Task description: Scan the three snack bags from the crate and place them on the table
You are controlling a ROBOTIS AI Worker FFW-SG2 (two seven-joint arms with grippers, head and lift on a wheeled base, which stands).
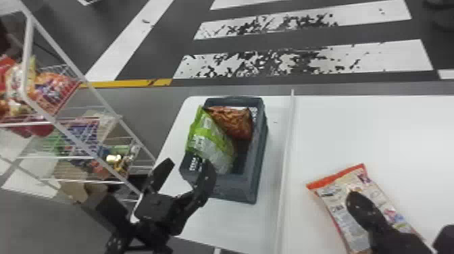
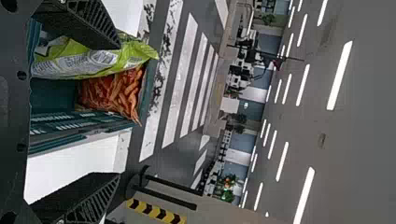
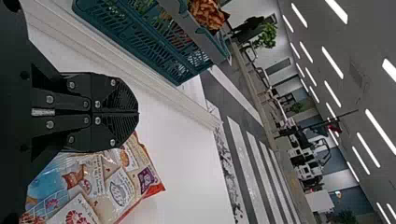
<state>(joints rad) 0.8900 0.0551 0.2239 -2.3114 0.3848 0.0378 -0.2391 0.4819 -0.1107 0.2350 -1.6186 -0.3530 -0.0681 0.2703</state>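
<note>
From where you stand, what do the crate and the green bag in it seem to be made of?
The crate looks like rigid dark blue-green plastic with a dull finish: its walls are molded and have rows of small openings. The green bag seems to be thin, slightly shiny plastic film, possibly foil-lined, judging by its creases and soft, crinkled edge.

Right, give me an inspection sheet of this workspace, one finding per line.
Surface: white table, a raised strip running between crate and single bag.
Crate: left of the strip.
Green bag: in the crate, leaning over its left wall.
Orange-brown bag: at the crate's far end.
Red-edged bag: flat on the table, right of the strip.
Clutter: nothing seen.
Left pincer: open, at the crate's near left corner.
Right pincer: shut on nothing, over the red-edged bag.
Cables: nothing seen.
Surroundings: wire rack of packets at left; striped floor beyond.
</note>
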